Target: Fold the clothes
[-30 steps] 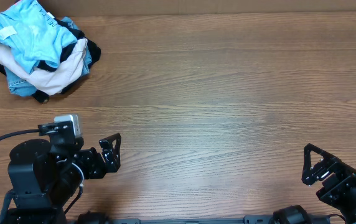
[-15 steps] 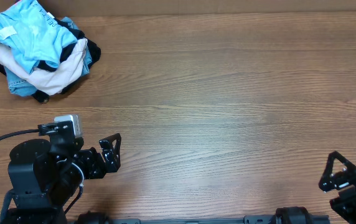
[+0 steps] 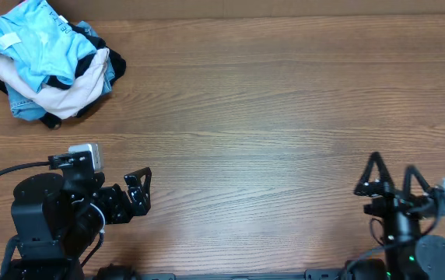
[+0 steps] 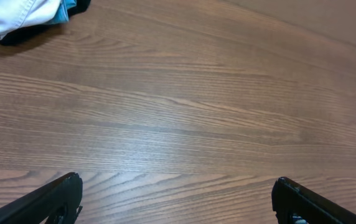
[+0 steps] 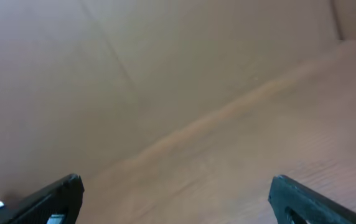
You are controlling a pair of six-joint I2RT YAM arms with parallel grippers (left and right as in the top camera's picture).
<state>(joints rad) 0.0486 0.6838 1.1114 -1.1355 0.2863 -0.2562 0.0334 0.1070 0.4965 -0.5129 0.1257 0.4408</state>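
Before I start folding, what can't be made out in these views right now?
Overhead: the light sky-blue cotton T-shirt is bunched atop the heap of cream, black and denim-blue garments; its sleeves and hem are hidden, print too small.
Left wrist: that heap is cut off by the top-left edge.
Right wrist: blurred; the wooden table shows no detail.

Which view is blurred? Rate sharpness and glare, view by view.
Overhead: sharp, evenly lit, faint sheen on the table. Left wrist: crisp wood grain, mild glare mid-frame. Right wrist: blurred throughout, grain unreadable.
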